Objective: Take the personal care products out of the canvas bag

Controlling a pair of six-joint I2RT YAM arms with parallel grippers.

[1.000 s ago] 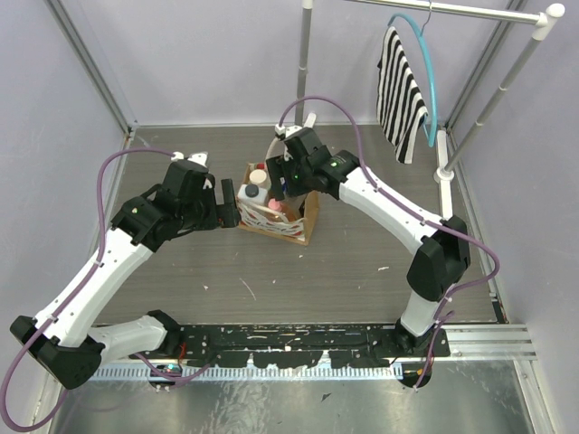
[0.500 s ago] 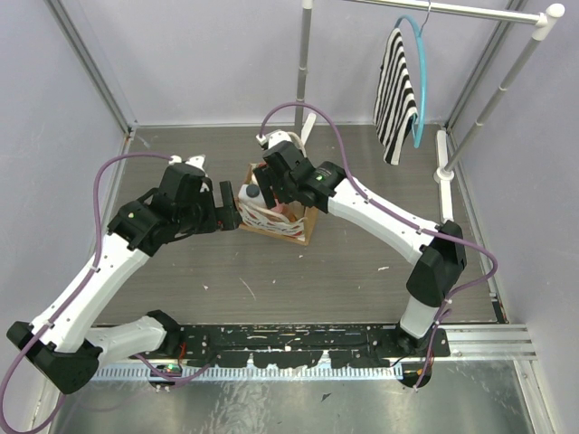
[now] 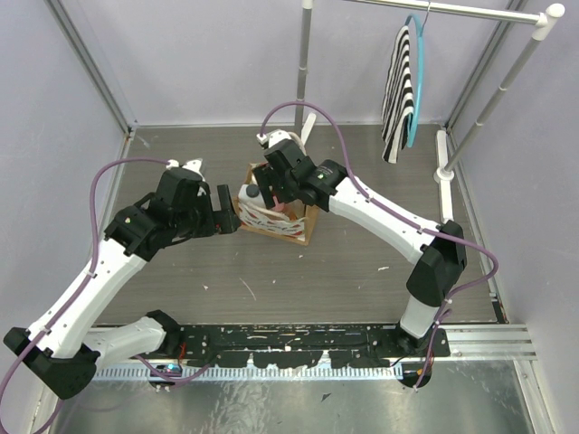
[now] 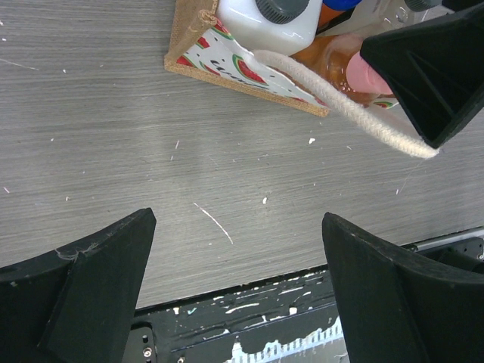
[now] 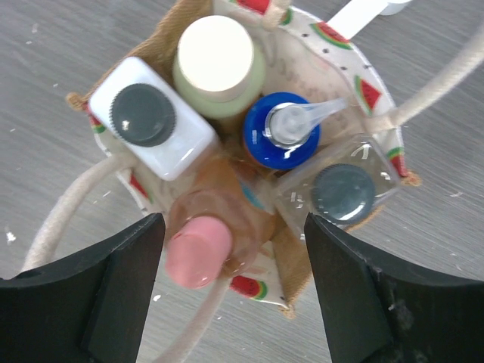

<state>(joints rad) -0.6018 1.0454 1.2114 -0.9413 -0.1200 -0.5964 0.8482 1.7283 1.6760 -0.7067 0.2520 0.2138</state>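
Observation:
The canvas bag (image 3: 288, 226) stands mid-table with its cream handles (image 4: 340, 106) flopped out. Looking down into the bag (image 5: 367, 91) from the right wrist, I see several personal care products. They include a white squarish bottle (image 5: 144, 125) with a dark cap, a cream-capped one (image 5: 218, 64) and a blue pump (image 5: 281, 130). There is also a clear dark-capped one (image 5: 342, 190) and an orange bottle with a pink cap (image 5: 200, 249). My right gripper (image 5: 231, 291) hovers open over them, the pink cap between its fingers near the left one. My left gripper (image 3: 229, 210) is wide open left of the bag, holding nothing.
A striped cloth on a blue hanger (image 3: 400, 90) hangs from the rail at the back right, with its white post (image 3: 443, 163) beside it. The black base rail (image 3: 289, 344) runs along the near edge. Purple walls close in the table on three sides.
My right gripper has shifted slightly, staying above the bag, and its jaws have widened a little. The left arm drew slightly left. The hanging cloth swung.

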